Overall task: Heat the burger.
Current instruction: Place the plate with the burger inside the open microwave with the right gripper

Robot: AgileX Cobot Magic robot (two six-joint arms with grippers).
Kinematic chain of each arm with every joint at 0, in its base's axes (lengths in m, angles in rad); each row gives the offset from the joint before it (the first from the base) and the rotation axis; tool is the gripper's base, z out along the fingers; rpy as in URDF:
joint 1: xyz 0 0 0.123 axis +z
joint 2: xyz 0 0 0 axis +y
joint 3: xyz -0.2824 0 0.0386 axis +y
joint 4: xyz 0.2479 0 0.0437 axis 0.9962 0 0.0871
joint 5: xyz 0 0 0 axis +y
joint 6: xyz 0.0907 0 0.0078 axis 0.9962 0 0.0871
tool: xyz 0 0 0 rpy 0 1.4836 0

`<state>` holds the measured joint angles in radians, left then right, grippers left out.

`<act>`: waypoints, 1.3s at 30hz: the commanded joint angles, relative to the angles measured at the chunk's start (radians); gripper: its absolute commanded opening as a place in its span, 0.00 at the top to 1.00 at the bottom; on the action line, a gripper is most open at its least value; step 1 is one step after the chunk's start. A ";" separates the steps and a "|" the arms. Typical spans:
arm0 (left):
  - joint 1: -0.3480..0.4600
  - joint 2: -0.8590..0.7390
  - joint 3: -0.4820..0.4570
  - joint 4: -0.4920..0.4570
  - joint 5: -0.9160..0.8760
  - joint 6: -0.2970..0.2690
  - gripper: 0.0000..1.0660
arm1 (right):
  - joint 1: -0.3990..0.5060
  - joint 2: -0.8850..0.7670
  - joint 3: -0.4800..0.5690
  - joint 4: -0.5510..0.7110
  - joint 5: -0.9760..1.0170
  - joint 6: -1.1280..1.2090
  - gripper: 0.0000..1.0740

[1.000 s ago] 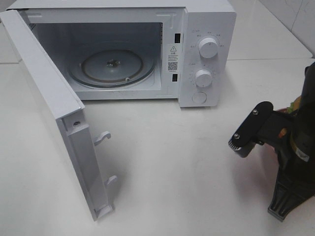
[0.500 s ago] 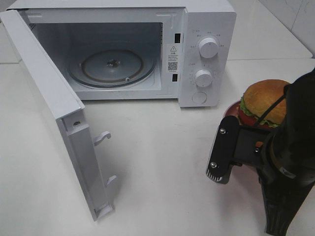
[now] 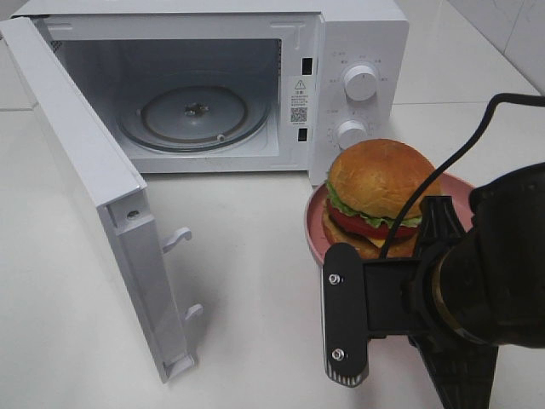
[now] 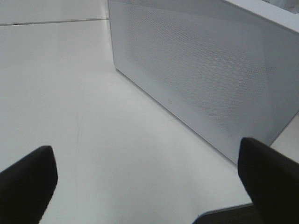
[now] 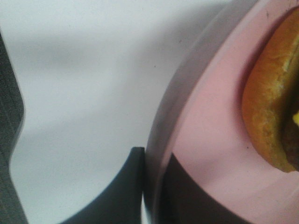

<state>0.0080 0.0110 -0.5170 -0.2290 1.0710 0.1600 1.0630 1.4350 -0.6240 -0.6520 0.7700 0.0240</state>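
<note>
Swinging in from the right, the right gripper (image 5: 150, 179) is now carrying the pink plate (image 3: 313, 223) toward the oven. Its fingers are clamping the rim so the burger (image 3: 379, 183) is riding level, just in front of the microwave (image 3: 358, 34) knobs. Beyond, the door (image 3: 77, 162) is standing wide, exposing the turntable (image 3: 194, 115). The left gripper (image 4: 148, 179) is idling with its fingers spread, holding nothing.

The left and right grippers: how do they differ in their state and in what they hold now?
The left gripper's black fingers stand wide apart; the right gripper's fingers are shut. The left gripper holds nothing, beside the white mesh-dotted microwave door; the right gripper pinches the rim of the round pink plate carrying the tan-bun burger. Both have black fingers.
</note>
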 commanded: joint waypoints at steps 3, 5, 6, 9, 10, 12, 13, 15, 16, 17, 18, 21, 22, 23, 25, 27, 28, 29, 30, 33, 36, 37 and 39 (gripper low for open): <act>0.004 -0.002 0.001 -0.002 0.001 -0.005 0.08 | 0.011 -0.012 -0.001 -0.063 -0.031 -0.068 1.00; 0.004 -0.002 0.001 -0.002 0.001 -0.005 0.08 | 0.011 -0.012 -0.001 -0.071 -0.062 -0.115 1.00; 0.004 -0.002 0.001 -0.002 0.001 -0.005 0.08 | 0.011 -0.012 -0.001 -0.071 -0.062 -0.115 1.00; 0.004 -0.002 0.001 -0.002 0.001 -0.005 0.08 | 0.011 -0.012 -0.001 -0.098 -0.094 -0.157 1.00; 0.004 -0.002 0.001 -0.002 0.001 -0.005 0.08 | 0.011 -0.012 -0.001 -0.094 -0.135 -0.167 1.00; 0.004 -0.002 0.001 -0.002 0.001 -0.005 0.08 | 0.011 -0.012 -0.001 -0.094 -0.171 -0.167 1.00; 0.004 -0.002 0.001 -0.002 0.001 -0.005 0.08 | 0.011 -0.012 -0.001 -0.095 -0.181 -0.167 1.00; 0.004 -0.002 0.001 -0.002 0.001 -0.005 0.08 | 0.007 -0.012 -0.001 -0.096 -0.191 -0.179 1.00; 0.004 -0.002 0.001 -0.002 0.001 -0.005 0.08 | 0.007 -0.012 -0.001 -0.096 -0.191 -0.179 1.00; 0.004 -0.002 0.001 -0.002 0.001 -0.005 0.08 | -0.009 -0.012 -0.001 -0.094 -0.194 -0.225 1.00; 0.004 -0.002 0.001 -0.002 0.001 -0.005 0.08 | -0.017 -0.012 -0.001 -0.094 -0.196 -0.244 1.00; 0.004 -0.002 0.001 -0.002 0.001 -0.005 0.08 | -0.048 -0.012 -0.001 -0.092 -0.213 -0.315 1.00; 0.004 -0.002 0.001 -0.002 0.001 -0.005 0.08 | -0.048 -0.012 -0.001 -0.092 -0.213 -0.315 1.00; 0.004 -0.002 0.001 -0.002 0.001 -0.005 0.08 | -0.068 -0.013 -0.001 -0.091 -0.231 -0.365 1.00; 0.004 -0.002 0.001 -0.002 0.001 -0.005 0.08 | -0.092 -0.016 -0.002 -0.081 -0.258 -0.423 1.00; 0.004 -0.002 0.001 -0.002 0.001 -0.005 0.08 | -0.104 -0.016 -0.007 -0.063 -0.266 -0.456 1.00; 0.004 -0.002 0.001 -0.002 0.001 -0.005 0.08 | -0.130 -0.016 -0.019 -0.018 -0.282 -0.526 1.00; 0.004 -0.002 0.001 -0.002 0.001 -0.005 0.08 | -0.143 -0.016 -0.028 0.004 -0.287 -0.571 1.00; 0.004 -0.002 0.001 -0.002 0.001 -0.005 0.08 | -0.143 -0.016 -0.028 0.004 -0.287 -0.571 1.00; 0.004 -0.002 0.001 -0.002 0.001 -0.005 0.08 | -0.171 -0.016 -0.059 0.054 -0.289 -0.698 1.00; 0.004 -0.002 0.001 -0.002 0.001 -0.005 0.08 | -0.209 -0.016 -0.094 0.120 -0.305 -0.833 1.00; 0.004 -0.002 0.001 -0.002 0.001 -0.005 0.08 | -0.221 -0.016 -0.103 0.145 -0.308 -0.875 1.00; 0.004 -0.002 0.001 -0.002 0.001 -0.005 0.08 | -0.242 -0.016 -0.120 0.194 -0.310 -0.968 1.00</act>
<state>0.0080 0.0110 -0.5170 -0.2290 1.0710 0.1600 0.8490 1.4360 -0.7100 -0.5030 0.5020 -0.8180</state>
